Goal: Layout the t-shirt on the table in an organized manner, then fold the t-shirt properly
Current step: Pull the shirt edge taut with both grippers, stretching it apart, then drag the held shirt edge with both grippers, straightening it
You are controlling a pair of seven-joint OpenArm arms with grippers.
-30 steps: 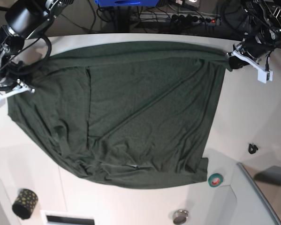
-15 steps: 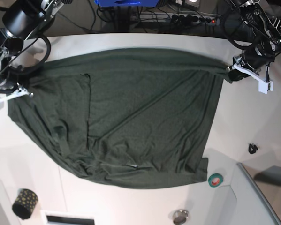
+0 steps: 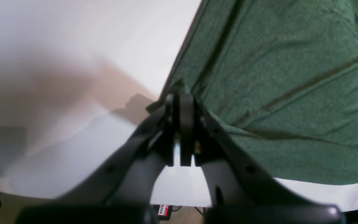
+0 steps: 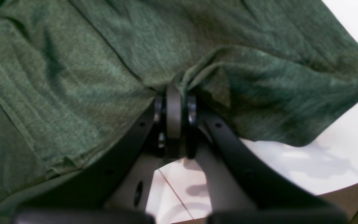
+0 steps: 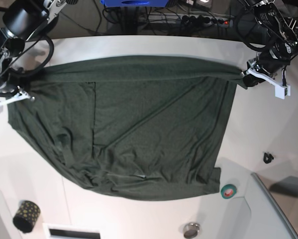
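T-shirt: the dark green t-shirt (image 5: 139,129) lies spread over the middle of the white tabletop (image 5: 268,124), reaching from the left edge of the base view to just short of its right side.
Top edge: pulled into a taut band running across the upper part of the base view between the two grippers.
Lower part: loose, with diagonal creases and bunched folds at the lower left of the cloth.
Left gripper: the left gripper (image 3: 180,99) sits at the upper right of the base view, jaws pressed together and pinching the t-shirt's corner.
Right gripper: the right gripper (image 4: 174,93) sits at the left edge of the base view, jaws pressed together on a gathered fold of the t-shirt.
Other items: a green tape roll (image 5: 229,190) lies just beside the t-shirt's lower right corner; a dark spotted roll (image 5: 26,216) sits at the lower left; a small round metal object (image 5: 191,230) sits near the bottom edge.
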